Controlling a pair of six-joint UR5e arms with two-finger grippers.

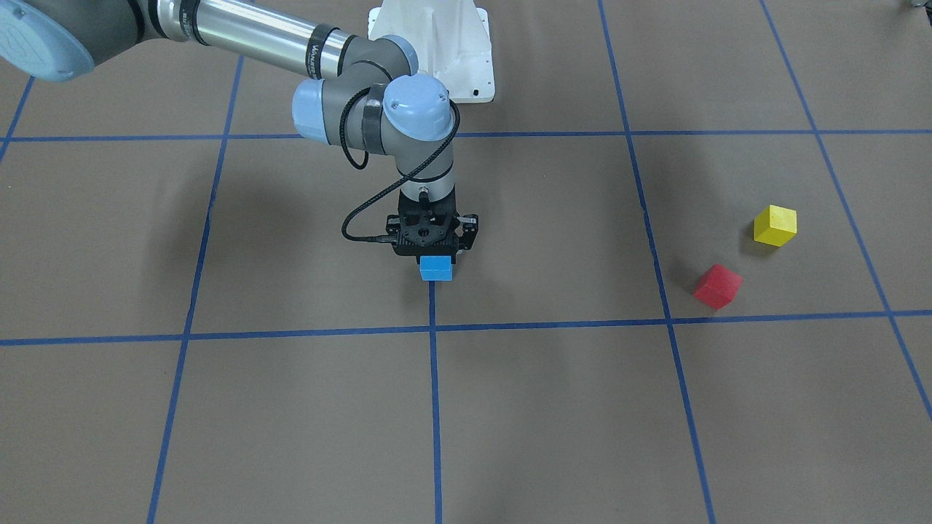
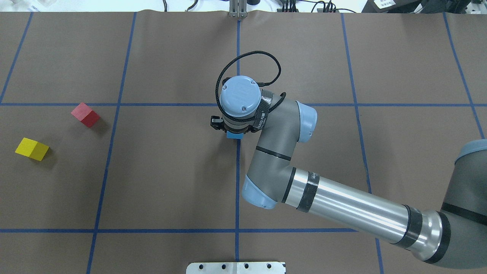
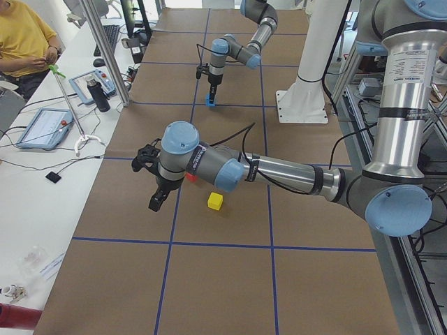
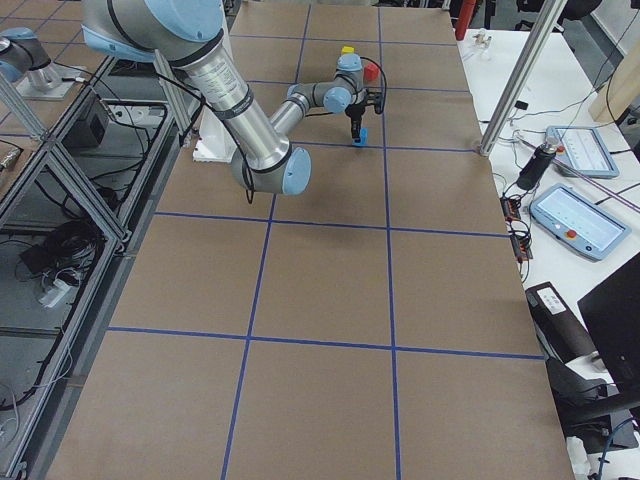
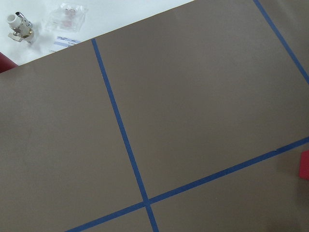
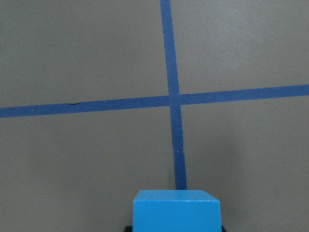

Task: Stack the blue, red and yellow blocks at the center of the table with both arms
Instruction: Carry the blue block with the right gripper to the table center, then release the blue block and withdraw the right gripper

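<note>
The blue block point(image 1: 435, 268) is at the table's centre, on a blue tape line, between the fingers of my right gripper point(image 1: 435, 256). That gripper points straight down and is shut on the block, at or just above the table. The block fills the bottom of the right wrist view point(image 6: 176, 210). The red block point(image 2: 85, 114) and the yellow block point(image 2: 32, 148) lie on the table on my left side, apart from each other. My left gripper point(image 3: 154, 204) hangs above the table beside the red block point(image 3: 190, 177); I cannot tell whether it is open or shut.
The white robot base point(image 1: 437, 44) stands at the table's near edge. Blue tape lines grid the brown table point(image 2: 171, 171). A side bench with tablets point(image 3: 45, 125) and a seated person point(image 3: 24, 35) runs along the far side.
</note>
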